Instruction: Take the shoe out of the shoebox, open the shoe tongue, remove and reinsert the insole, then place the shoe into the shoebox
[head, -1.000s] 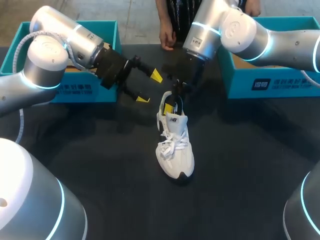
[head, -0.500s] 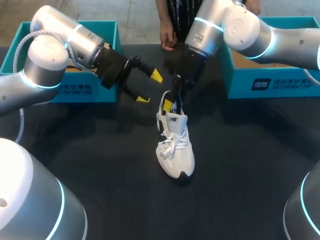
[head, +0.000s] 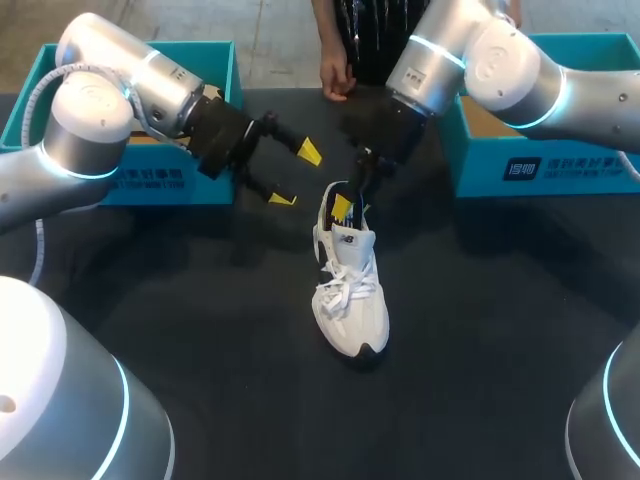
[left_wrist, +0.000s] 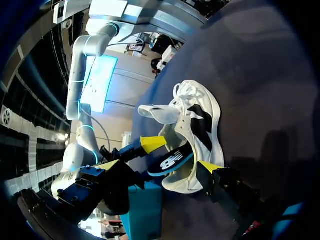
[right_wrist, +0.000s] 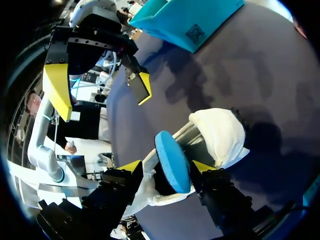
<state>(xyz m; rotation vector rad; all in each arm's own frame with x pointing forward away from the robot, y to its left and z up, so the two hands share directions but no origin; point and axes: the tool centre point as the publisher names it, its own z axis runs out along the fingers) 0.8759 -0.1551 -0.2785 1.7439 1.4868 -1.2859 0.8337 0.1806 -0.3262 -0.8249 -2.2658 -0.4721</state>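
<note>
At mid-table, the white lace-up sneaker (head: 350, 290) stands upright on its sole, outside both boxes. Its dark-capped toe points back toward the robot and its heel faces the far edge. Look at the collar: the white padded tongue (right_wrist: 220, 134) is lifted forward toward the laces, and the mouth of the shoe gapes. And there's the blue foam insole (right_wrist: 172, 162), its heel end poking up out of the opening while the front part is down inside the shoe. The right gripper (head: 345, 206) is right on the spot, angled down at the heel opening from the far right, with the raised end of the insole right at it. Clamped on it, or merely around it? These angles don't settle it, so I can't tell.

Over to the left gripper (head: 297, 175): released and spread wide, it hangs above the table just beyond the heel on the left. It's close to the sneaker but not touching, yellow tips aimed toward it.

Behind that arm, at the far left, sits the teal cardboard shoebox (head: 150, 178), open-topped. A second teal box (head: 560, 165), also open-topped, sits at the far right under the right arm. Both are well apart from the sneaker, and everything rests on the black table (head: 480, 330).
</note>
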